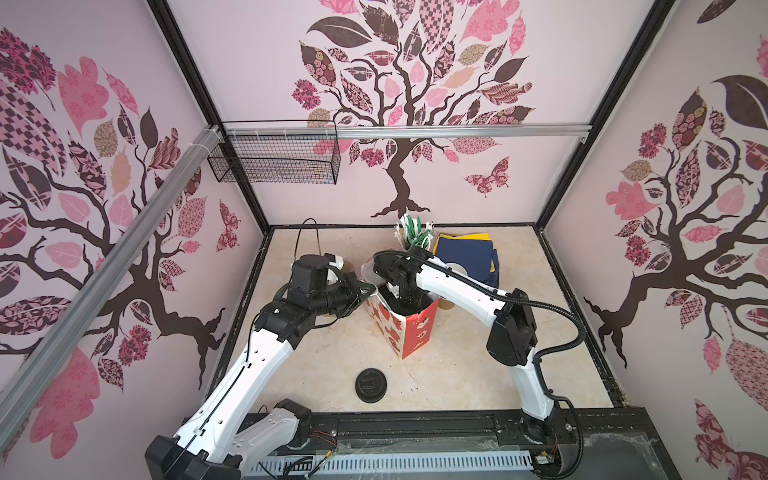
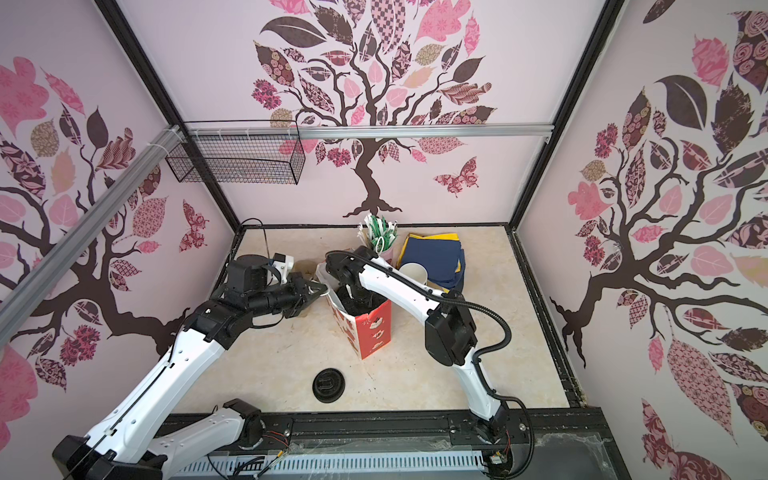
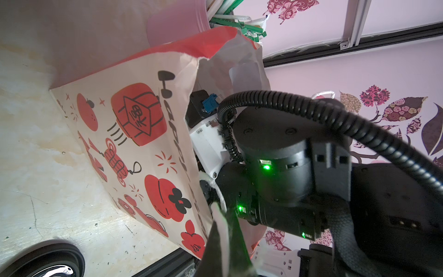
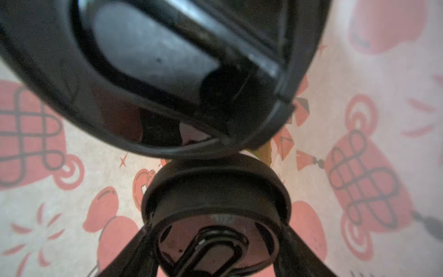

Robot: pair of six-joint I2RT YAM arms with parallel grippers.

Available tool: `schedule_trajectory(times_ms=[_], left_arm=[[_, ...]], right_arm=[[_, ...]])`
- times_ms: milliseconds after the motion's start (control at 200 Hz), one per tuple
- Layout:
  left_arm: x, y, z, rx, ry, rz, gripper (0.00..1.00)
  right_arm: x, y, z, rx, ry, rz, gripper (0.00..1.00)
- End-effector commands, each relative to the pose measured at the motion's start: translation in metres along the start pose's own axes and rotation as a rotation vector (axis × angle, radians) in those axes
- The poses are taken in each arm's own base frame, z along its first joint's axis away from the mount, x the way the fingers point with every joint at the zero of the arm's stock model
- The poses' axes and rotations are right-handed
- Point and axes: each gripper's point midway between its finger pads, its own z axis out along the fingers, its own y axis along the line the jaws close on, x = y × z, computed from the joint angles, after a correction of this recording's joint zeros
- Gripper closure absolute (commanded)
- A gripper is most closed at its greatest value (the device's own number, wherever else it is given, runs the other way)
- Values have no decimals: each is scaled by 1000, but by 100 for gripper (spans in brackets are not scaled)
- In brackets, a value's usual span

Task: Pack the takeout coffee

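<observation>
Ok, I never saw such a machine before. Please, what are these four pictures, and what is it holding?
These are two robot arms at a table. Two pictures look down from above; two come from cameras on the wrists. The left end effector is shut on the top edge of the red-and-white paper bag, holding it open. The right end effector reaches inside the bag and seems to grip a black-lidded cup; a second lidded cup sits beside it. A loose black lid lies on the table.

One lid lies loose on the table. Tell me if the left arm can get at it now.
Likely not yet: the left gripper is shut on the bag. The lid itself lies uncovered on the table.
</observation>
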Motion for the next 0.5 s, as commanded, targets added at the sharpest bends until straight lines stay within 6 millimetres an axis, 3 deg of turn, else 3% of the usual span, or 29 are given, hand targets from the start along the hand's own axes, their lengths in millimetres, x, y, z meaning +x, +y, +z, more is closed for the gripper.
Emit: schedule_trajectory(times_ms=[0, 495], left_arm=[[0, 5, 2, -15, -8, 15, 100], [0, 6, 2, -24, -2, 11, 100]], right_arm=[[-24, -8, 83, 60, 38, -7, 36], [-15, -8, -13, 5, -97, 15, 15]])
